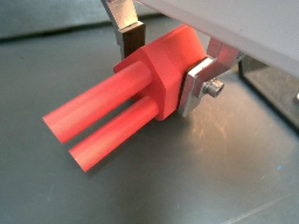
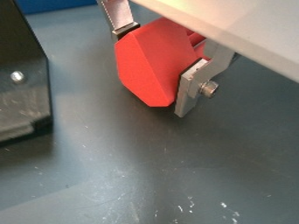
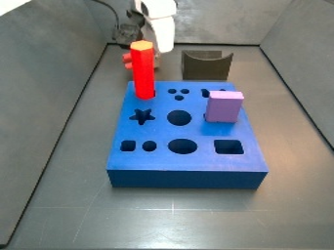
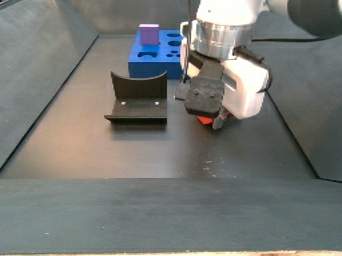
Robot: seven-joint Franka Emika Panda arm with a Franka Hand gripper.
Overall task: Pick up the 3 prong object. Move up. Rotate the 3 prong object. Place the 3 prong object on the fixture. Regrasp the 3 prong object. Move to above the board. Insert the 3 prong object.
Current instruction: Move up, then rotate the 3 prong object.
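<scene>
Salmon-red plastic fills both wrist views: the 3 prong object (image 1: 140,92) sits between the silver fingers (image 1: 197,85) of the gripper (image 1: 163,66), which is clamped on its thick body, and the round prongs (only two show clearly here) point away over the dark floor. In a wrist view the body looks like a faceted block (image 2: 158,66), with a dark corner of the fixture (image 2: 24,74) beside it. In a side view the gripper (image 4: 210,118) holds the piece low, just beside the fixture (image 4: 138,100), with the blue board (image 4: 155,57) behind. In a side view the board (image 3: 183,137) carries a red column (image 3: 141,70) and a purple cube (image 3: 225,106). I judge the picking is done; placing on the fixture, regrasping and inserting remain.
</scene>
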